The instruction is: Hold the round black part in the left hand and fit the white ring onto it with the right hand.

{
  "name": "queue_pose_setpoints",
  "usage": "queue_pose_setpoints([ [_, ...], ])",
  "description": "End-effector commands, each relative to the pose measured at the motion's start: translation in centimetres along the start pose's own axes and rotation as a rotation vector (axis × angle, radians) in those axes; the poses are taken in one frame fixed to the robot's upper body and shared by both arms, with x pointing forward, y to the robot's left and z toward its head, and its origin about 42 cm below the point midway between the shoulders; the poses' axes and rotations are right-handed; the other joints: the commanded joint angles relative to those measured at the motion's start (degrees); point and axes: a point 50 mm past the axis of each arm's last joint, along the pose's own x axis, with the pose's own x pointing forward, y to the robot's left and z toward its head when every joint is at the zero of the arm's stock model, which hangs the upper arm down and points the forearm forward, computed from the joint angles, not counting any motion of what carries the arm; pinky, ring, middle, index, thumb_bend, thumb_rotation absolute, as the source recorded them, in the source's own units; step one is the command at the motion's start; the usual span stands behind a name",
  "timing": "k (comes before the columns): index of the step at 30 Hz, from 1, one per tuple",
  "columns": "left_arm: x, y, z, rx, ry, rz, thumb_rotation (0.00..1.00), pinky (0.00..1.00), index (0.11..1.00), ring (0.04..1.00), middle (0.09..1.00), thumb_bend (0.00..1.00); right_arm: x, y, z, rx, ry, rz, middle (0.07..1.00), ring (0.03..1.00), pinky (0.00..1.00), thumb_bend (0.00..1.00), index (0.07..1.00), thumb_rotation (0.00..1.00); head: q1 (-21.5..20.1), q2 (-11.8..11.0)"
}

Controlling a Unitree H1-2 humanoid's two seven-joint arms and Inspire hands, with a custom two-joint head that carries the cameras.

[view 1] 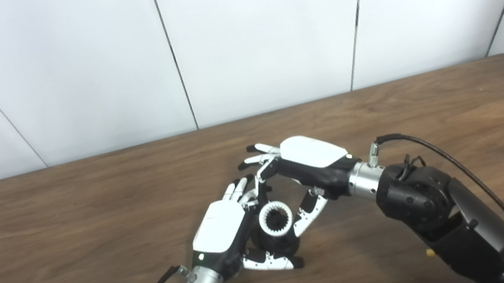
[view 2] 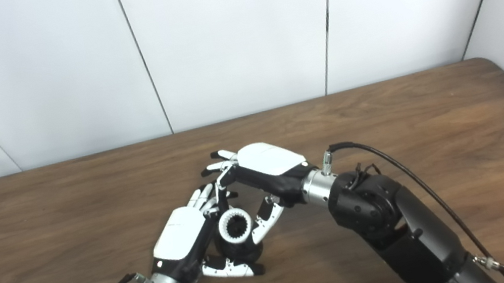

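White ring (view 1: 275, 218) sits atop the round black part (view 1: 282, 246), gripped by the left robot hand (view 1: 226, 230); the right robot hand (view 1: 306, 173) pinches the ring, and uneven pressure could cock it.

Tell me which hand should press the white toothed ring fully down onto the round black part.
Right. The right hand is around the white toothed ring, thumb at its side, free to push. The left hand is wrapped around the round black part below, steadying it.
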Motion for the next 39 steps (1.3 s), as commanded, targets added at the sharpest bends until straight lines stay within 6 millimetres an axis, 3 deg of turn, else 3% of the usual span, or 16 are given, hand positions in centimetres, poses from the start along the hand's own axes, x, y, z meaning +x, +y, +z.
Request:
queue_pose_setpoints([
  [1, -3.3, -3.4, -2.3, 0.018, 0.084, -0.173, 0.05, 1.0, 0.479, 0.993, 0.864, 0.52, 0.0, -1.8, 0.4, -0.028, -0.018, -0.062, 0.901, 1.0, 0.0, 0.52, 0.474, 0.13, -0.04, 0.11],
  [17, -3.4, -3.2, -2.3, 0.018, 0.087, -0.18, 0.05, 1.0, 0.48, 0.994, 0.865, 0.52, -0.9, -0.1, 0.3, 0.118, 0.016, -0.094, 0.906, 1.0, 0.0, 0.52, 0.474, 0.12, -0.16, 0.72],
  [39, -3.3, -3.4, -1.8, 0.017, 0.082, -0.175, 0.05, 1.0, 0.479, 0.998, 0.867, 0.52, -0.3, -0.9, 0.2, 0.077, 0.003, -0.094, 0.909, 1.0, 0.0, 0.52, 0.474, 0.12, 0.66, 0.58],
])
